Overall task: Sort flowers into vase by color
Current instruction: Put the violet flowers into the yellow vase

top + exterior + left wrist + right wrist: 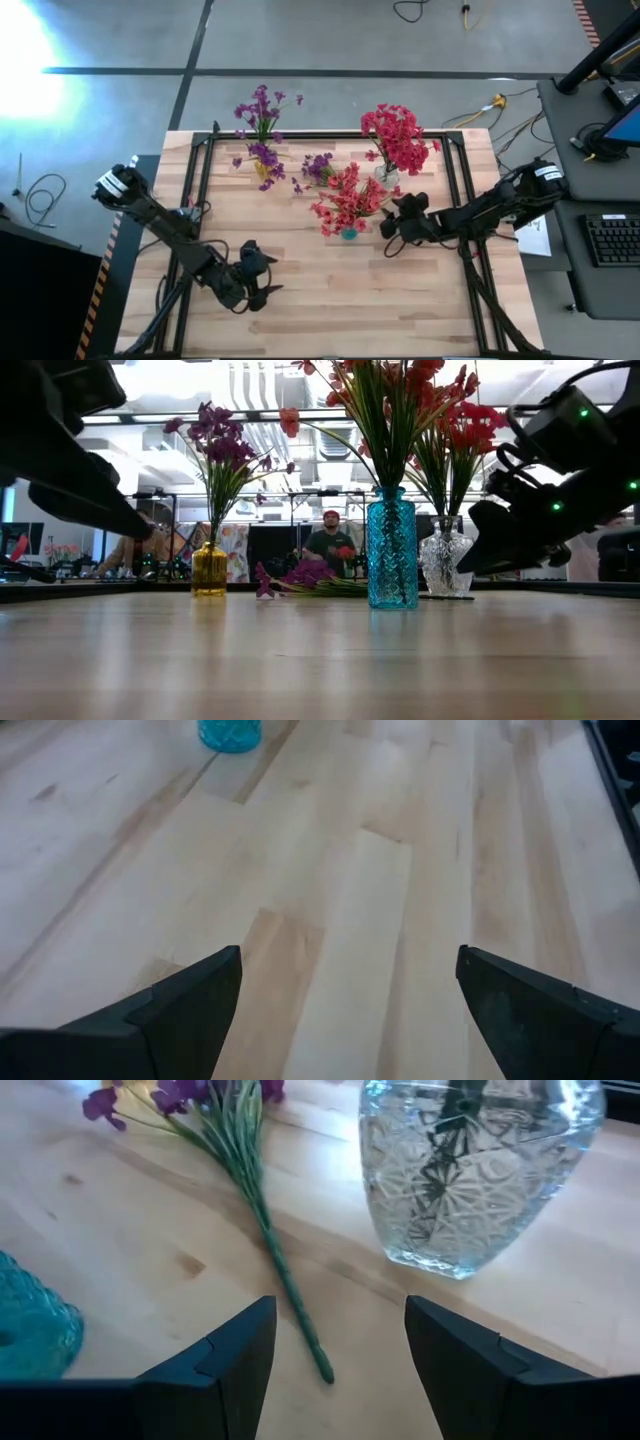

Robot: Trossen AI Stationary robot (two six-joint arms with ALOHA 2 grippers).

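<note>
Where the camera looks down from above, the right gripper (392,222) hangs over the wooden table (330,300) with its fingers parted and nothing between them. Just ahead of it stands the blue vase (348,232) with red flowers (347,200), and close beside it the clear vase (387,176) with more red flowers (398,136). A loose purple sprig (317,168) lies flat on the table a little beyond the blue vase. Farther off, the yellow vase (263,171) holds purple flowers (260,110). The left gripper (262,278) waits over bare boards, well apart from all the vases, fingers spread wide and empty.

From table height, the blue vase (391,548) stands upright in the middle, the clear vase (444,557) behind it, the yellow vase (209,569) off to the side. The purple sprig (305,576) lies between the yellow and blue vases. A person shows in the room behind.

Past the left gripper's (348,982) wide-set fingers lies bare wood, with the blue vase's (229,734) base far ahead.

Past the right gripper's (340,1330) half-parted, empty fingers, the purple sprig's (245,1160) stem end lies just in front of the gap, untouched; the clear vase (478,1170) stands near, the blue vase (32,1332) at the side.
</note>
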